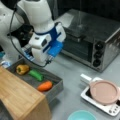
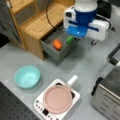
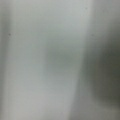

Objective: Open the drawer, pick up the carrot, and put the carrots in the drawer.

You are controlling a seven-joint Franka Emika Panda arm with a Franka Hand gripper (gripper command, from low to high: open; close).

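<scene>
The dark-grey drawer (image 1: pixel 56 88) (image 2: pixel 50 48) stands pulled out of the bamboo-topped cabinet (image 1: pixel 17 96) (image 2: pixel 40 22). The orange carrot (image 1: pixel 45 86) (image 2: pixel 57 44) lies inside it, at the end nearest the drawer's front wall. A green vegetable (image 1: pixel 36 75) (image 2: pixel 69 39) and a yellow pepper (image 1: pixel 22 69) lie beside it in the same drawer. My gripper (image 1: pixel 39 60) hangs above the drawer's far rim, open, holding nothing and apart from the carrot. In a front view the blue and white wrist (image 2: pixel 81 26) hides the fingers. The wrist view shows only a blurred grey surface.
A silver toaster oven (image 1: pixel 92 40) (image 2: pixel 107 98) stands beyond the drawer. A pink pan (image 1: pixel 103 92) (image 2: pixel 57 99) sits on a white hotplate (image 1: pixel 111 108) (image 2: pixel 40 106). A teal bowl (image 1: pixel 81 115) (image 2: pixel 27 76) stands near the cabinet's front corner.
</scene>
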